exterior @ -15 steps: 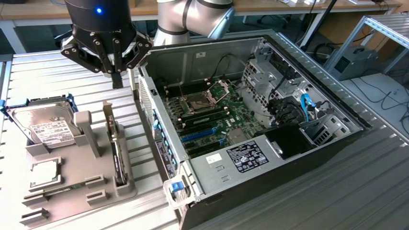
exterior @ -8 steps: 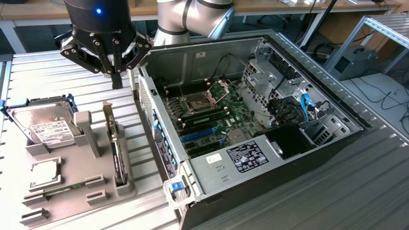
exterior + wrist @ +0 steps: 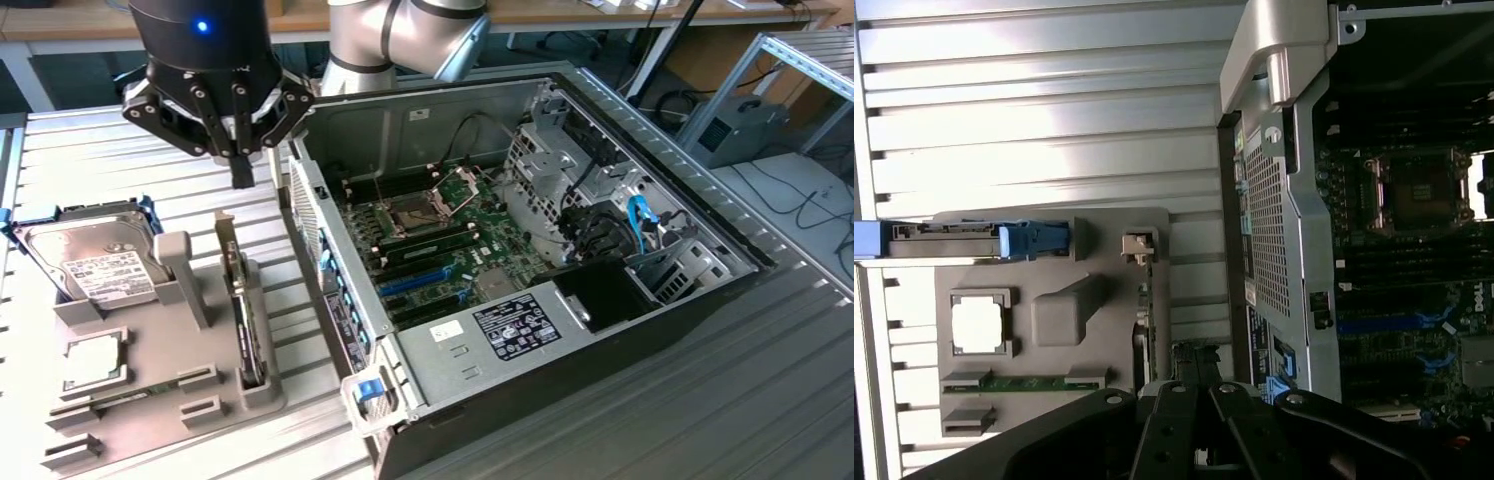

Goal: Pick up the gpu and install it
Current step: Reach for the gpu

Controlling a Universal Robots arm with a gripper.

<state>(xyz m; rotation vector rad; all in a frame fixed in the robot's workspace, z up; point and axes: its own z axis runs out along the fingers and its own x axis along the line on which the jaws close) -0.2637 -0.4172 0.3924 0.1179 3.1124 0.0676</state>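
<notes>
The gpu (image 3: pixel 242 305) is a thin dark card standing on edge in a slot of the grey holder tray (image 3: pixel 200 405), left of the open computer case (image 3: pixel 400 355). My gripper (image 3: pixel 242 172) hangs above the card's far end, shut with nothing between its fingers and clear of the card. In the wrist view the gpu (image 3: pixel 1144 325) shows edge-on with its silver bracket end (image 3: pixel 1139 245), just ahead of my gripper (image 3: pixel 1196 405). Blue expansion slots (image 3: pixel 420 282) lie on the motherboard inside the case.
The tray also holds a silver hard drive (image 3: pixel 94 262) in a blue caddy, a square CPU chip (image 3: pixel 94 362) and a memory stick (image 3: pixel 134 395). The case wall (image 3: pixel 314 230) rises close beside the gpu. Cables and drive cages (image 3: pixel 601 210) crowd the case's far side.
</notes>
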